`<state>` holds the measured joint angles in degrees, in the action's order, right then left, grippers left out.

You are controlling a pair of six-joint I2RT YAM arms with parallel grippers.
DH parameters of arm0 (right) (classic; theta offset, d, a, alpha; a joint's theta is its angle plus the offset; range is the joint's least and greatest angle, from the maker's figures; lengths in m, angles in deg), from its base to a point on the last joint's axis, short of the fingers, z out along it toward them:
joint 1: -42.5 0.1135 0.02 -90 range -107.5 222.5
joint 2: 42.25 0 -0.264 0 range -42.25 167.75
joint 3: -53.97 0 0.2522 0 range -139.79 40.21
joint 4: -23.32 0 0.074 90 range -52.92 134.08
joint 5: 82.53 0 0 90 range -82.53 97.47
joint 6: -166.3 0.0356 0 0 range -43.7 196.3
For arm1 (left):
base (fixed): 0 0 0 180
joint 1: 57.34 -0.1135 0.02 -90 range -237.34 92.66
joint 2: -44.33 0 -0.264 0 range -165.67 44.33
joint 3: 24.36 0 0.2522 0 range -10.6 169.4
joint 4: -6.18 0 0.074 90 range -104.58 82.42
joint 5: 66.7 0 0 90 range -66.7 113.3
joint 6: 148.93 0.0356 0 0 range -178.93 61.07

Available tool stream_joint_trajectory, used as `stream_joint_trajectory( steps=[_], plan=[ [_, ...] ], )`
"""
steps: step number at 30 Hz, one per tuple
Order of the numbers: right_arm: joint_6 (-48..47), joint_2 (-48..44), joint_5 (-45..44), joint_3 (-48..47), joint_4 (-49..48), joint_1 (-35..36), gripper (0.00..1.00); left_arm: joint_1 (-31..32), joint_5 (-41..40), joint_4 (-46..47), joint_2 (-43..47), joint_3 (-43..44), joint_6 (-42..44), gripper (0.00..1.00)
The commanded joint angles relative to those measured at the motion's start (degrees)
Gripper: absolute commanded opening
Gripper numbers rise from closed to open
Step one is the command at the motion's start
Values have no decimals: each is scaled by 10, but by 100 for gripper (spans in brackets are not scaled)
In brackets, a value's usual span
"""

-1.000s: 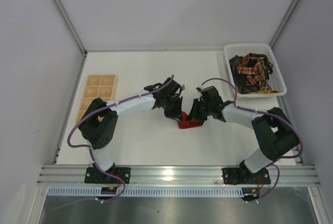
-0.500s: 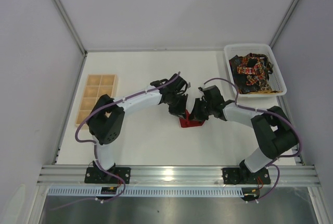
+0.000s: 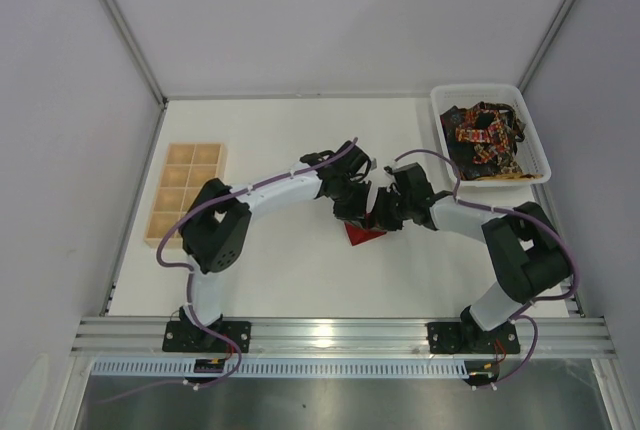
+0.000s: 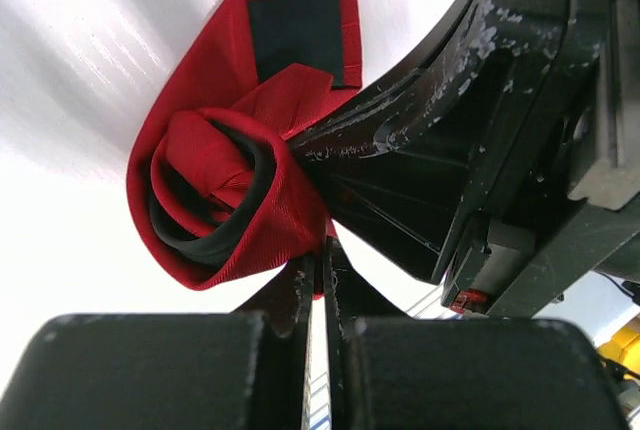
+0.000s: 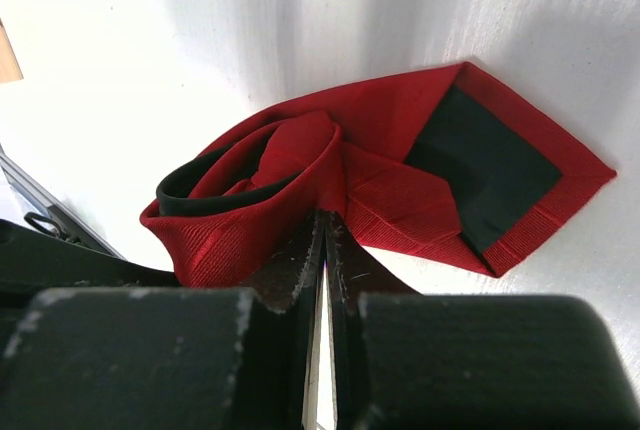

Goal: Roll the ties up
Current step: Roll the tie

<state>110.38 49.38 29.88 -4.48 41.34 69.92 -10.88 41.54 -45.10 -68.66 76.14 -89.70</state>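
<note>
two grippers on one red tie (image 3: 363, 236), mid-table, just in front of where my wrists meet.

left gripper (image 4: 320, 268): fingers pressed together, only a hairline slit between them, tips nipping the outer wrap of the roll at its lower edge. right gripper (image 5: 325, 238): same, closed down to a thin slit, tips biting into the near edge of the roll.

tie state: partly rolled. loose coil, not tight. the fabric is a fine ribbed weave with a slight sheen, bright red. black lining shows as a curved band inside the coil. the unrolled end lies flat on the table (image 3: 280, 270), squared-off, red border around a dark rectangular patch. from the left wrist view that flat end points away from me, behind the coil; from the right wrist view it runs off to the right of the coil.

the right gripper body fills the right side of the left wrist view, black, scuffed, touching the coil.

patterned ties (image 3: 485, 138): tangled heap, dark with red, orange and yellow, in the white plastic bin (image 3: 437, 122) at the far right corner, well apart from the red one.

wooden tray (image 3: 186, 190) on the left, a grid of square compartments, pale wood. table is white, smooth, glossy.
</note>
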Motion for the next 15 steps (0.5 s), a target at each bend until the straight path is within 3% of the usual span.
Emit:
stream_joint_trajectory(
  steps=[1,15],
  plan=[
    [4,6,18,3,-26,-8,6,4,6,-6,-11,27,9,1],
    [-16,7,-4,-13,10,-56,4,3,9,-9,-32,48,12,0]
  ],
)
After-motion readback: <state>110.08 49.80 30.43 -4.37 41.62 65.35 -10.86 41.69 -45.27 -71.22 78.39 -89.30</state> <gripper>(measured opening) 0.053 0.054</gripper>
